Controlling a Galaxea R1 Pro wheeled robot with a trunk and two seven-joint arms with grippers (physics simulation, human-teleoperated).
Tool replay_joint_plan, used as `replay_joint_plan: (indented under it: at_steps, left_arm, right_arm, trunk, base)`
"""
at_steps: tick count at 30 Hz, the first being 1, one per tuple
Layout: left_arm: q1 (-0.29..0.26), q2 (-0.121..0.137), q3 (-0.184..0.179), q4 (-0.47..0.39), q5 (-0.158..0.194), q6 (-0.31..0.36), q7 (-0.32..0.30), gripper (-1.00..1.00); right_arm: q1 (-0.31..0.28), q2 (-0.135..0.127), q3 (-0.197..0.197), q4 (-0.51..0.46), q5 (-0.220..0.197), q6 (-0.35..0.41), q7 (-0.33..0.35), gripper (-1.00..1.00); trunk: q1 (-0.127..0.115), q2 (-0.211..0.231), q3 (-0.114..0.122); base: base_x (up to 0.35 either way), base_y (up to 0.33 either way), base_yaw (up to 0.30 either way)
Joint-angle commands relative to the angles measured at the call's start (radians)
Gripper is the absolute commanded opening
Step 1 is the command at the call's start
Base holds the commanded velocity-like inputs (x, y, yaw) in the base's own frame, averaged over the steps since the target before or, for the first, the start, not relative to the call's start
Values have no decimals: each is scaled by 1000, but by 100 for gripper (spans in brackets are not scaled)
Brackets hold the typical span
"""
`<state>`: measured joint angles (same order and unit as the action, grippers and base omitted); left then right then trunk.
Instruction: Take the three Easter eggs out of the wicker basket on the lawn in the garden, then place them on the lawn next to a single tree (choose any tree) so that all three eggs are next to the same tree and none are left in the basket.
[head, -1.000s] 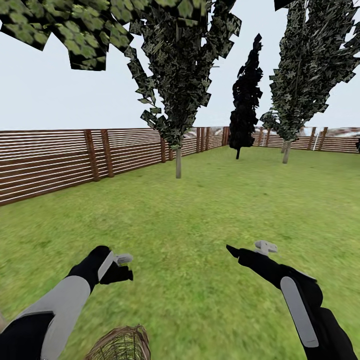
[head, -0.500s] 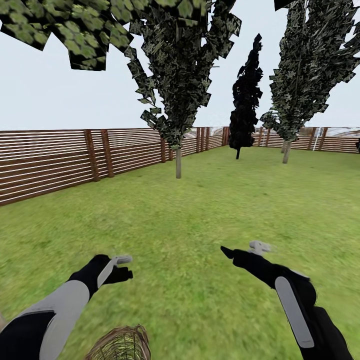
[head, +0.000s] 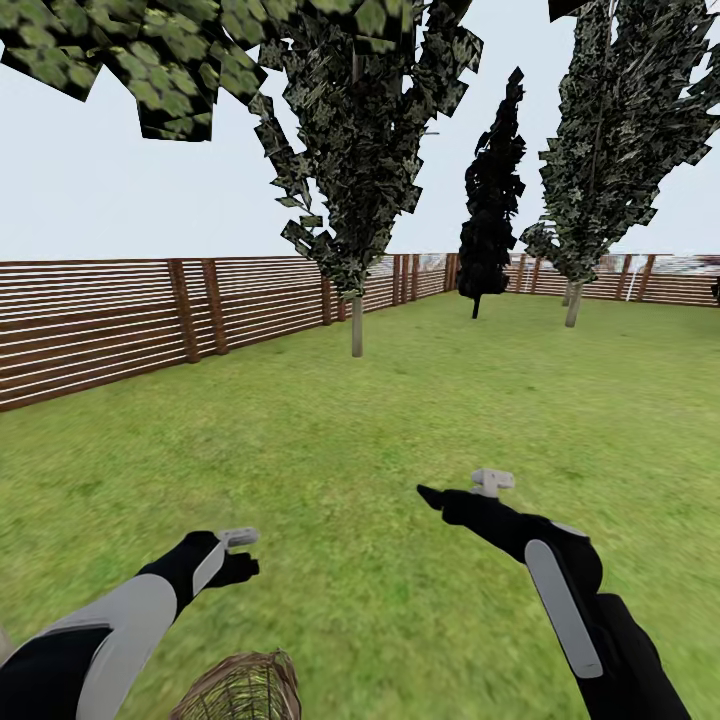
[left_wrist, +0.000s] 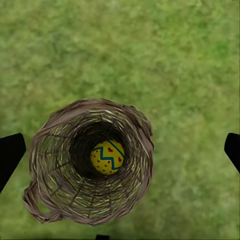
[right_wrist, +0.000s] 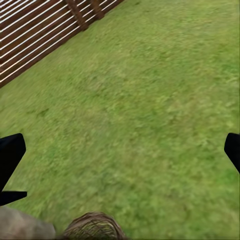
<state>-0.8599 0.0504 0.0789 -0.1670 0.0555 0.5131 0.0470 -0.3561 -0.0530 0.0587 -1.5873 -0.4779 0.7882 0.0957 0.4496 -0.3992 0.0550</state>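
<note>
Left claw (head: 240, 555) spread wide, empty, above wicker basket (left_wrist: 90, 162) on lawn (head: 400, 400) | one Easter egg (left_wrist: 107, 157) seen at basket's bottom, directly along claw's axis | right claw (head: 455, 490) also open, farther off | left arm nearer.

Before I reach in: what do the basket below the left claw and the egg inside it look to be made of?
The round brown-tan woven basket looks like rough, matte wicker: interlaced twigs show along its wall and rim. The yellow egg with a blue zigzag and red marks looks smooth, hard and painted; whether plastic or real shell cannot be told.
</note>
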Motion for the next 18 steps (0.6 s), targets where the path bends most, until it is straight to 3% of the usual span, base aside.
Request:
replay_joint_plan:
  at_steps: [1,8,18]
  left_arm:
    - [1,1,8,1,14,0,15,100]
    - [43,58,9,8,54,-50,29,100]
    - [53,70,7,12,74,-61,23,100]
  right_arm:
    - [-1,-1,3,0,5,4,6,100]
    - [-2,-4,7,-1,4,-1,17,100]
    - [-8,-14,-9,-2,4,-3,19,100]
  trunk:
    - [0,-1,0]
    - [0,-1,0]
    - [0,-1,0]
  base:
    - [0,0,0]
    - [0,0,0]
    - [0,0,0]
